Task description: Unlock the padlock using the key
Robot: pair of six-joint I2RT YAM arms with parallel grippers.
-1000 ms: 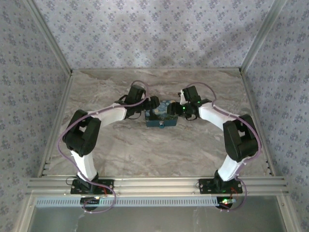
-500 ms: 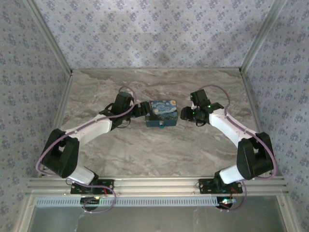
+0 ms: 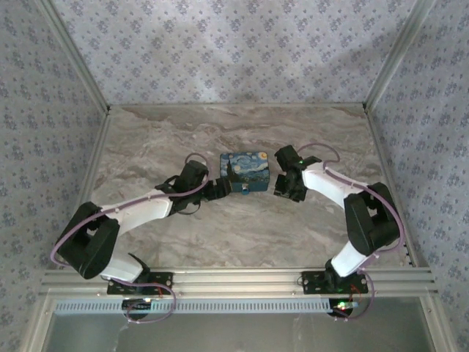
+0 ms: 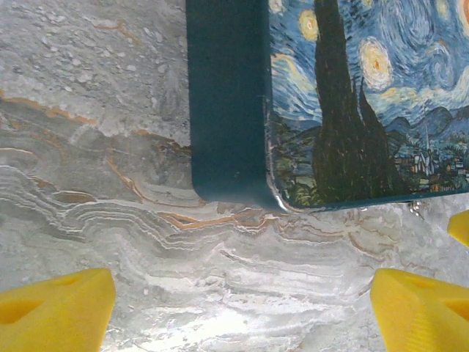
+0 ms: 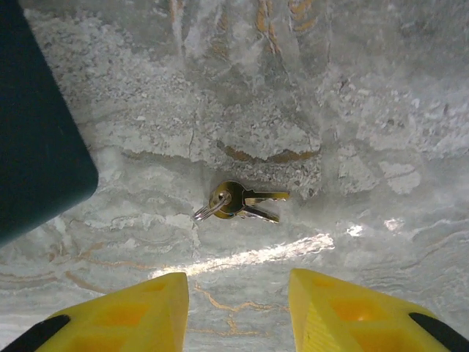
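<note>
Since 0.5 s ago right claw (image 5: 238, 290) swung in over the keys (image 5: 233, 200), flat on tabletop (image 5: 366, 110) beside tin (image 4: 352, 110); right claw part open, left claw (image 4: 242, 315) wide, at tin's corner nr padlock (image 4: 415, 207), a glint at its front edge: I'd drop straight, pinch bow not ring.

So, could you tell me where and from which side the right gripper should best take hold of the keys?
Probably at the round heads of the keys, where both overlap at the ring, coming straight down: they lie flat on the table with their blades fanned to the right. The open right gripper has them nearly centred ahead of its fingers, and the tin stands apart on the left.
</note>
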